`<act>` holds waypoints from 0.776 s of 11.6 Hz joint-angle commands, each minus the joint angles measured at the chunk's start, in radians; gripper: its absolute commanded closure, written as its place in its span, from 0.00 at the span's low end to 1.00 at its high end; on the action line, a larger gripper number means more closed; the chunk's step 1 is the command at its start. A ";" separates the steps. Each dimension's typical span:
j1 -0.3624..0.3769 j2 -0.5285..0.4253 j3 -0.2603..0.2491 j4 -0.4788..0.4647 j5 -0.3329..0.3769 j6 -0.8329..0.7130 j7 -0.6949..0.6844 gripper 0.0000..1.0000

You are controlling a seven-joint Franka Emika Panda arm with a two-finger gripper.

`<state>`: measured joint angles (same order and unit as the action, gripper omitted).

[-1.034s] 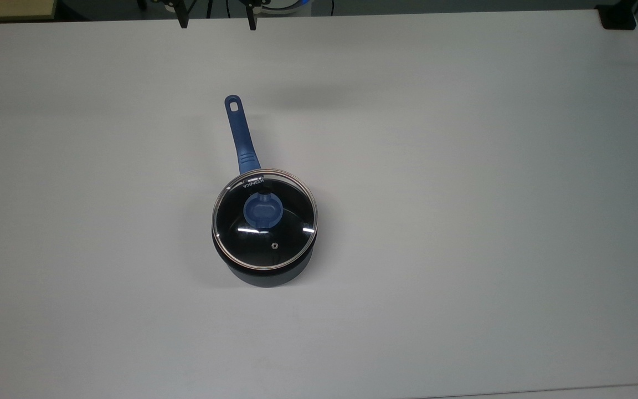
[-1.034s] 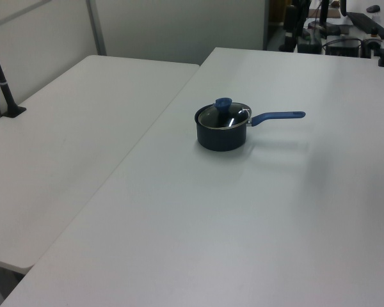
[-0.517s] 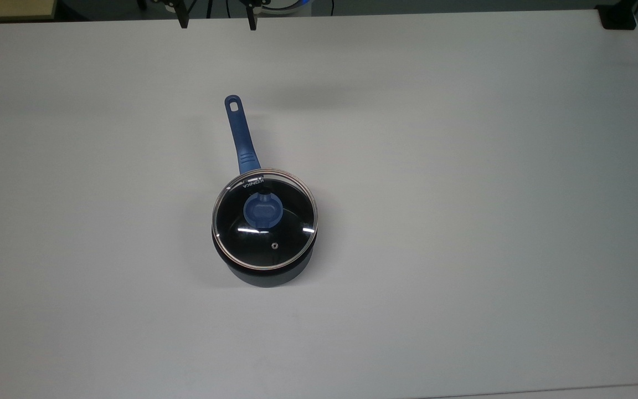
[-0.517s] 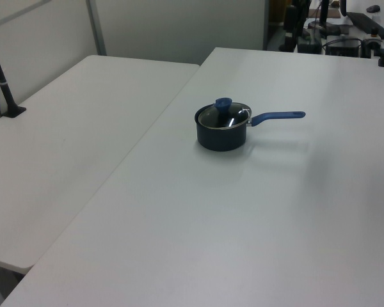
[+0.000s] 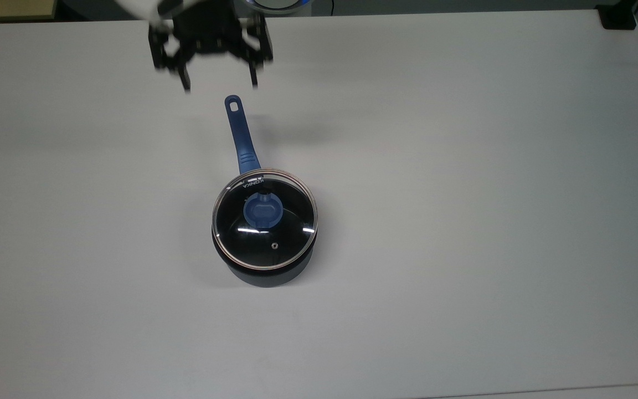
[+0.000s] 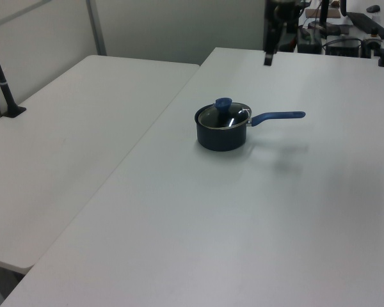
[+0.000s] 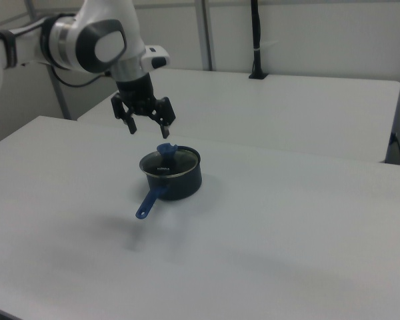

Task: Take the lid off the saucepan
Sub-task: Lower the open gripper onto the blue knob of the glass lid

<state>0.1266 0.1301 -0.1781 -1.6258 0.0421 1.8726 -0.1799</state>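
The saucepan (image 5: 266, 271) is a dark navy pot on the white table (image 5: 463, 166), and its long blue handle (image 5: 240, 133) points toward the top view's upper edge. The glass lid (image 5: 291, 221) with a blue knob (image 5: 262, 210) rests on its rim. My gripper (image 5: 220, 84) hangs open and empty in the air just beyond the handle's end, well above the table. In the right view my gripper (image 7: 149, 132) hovers above and behind the lid (image 7: 180, 160) of the saucepan (image 7: 183, 185). The left view places the saucepan (image 6: 222, 137) mid-table and my gripper (image 6: 269, 61) high up behind it.
A black block (image 5: 618, 16) sits at the table's corner at the top view's upper right. A second white table (image 6: 64, 141) adjoins on the left view's left, with a black post (image 6: 5, 89) clamped to it. Another post (image 7: 255, 40) stands at the back in the right view.
My arm has swung in from the top view's upper edge, so the open gripper now hangs near the handle's end. Saucepan and lid have not moved.
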 commanded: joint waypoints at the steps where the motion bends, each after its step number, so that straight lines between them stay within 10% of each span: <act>1: 0.034 0.127 -0.001 0.047 -0.011 0.126 0.127 0.00; 9: 0.085 0.313 0.028 0.063 -0.096 0.437 0.536 0.00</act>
<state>0.2069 0.4187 -0.1550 -1.5869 -0.0087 2.2903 0.2783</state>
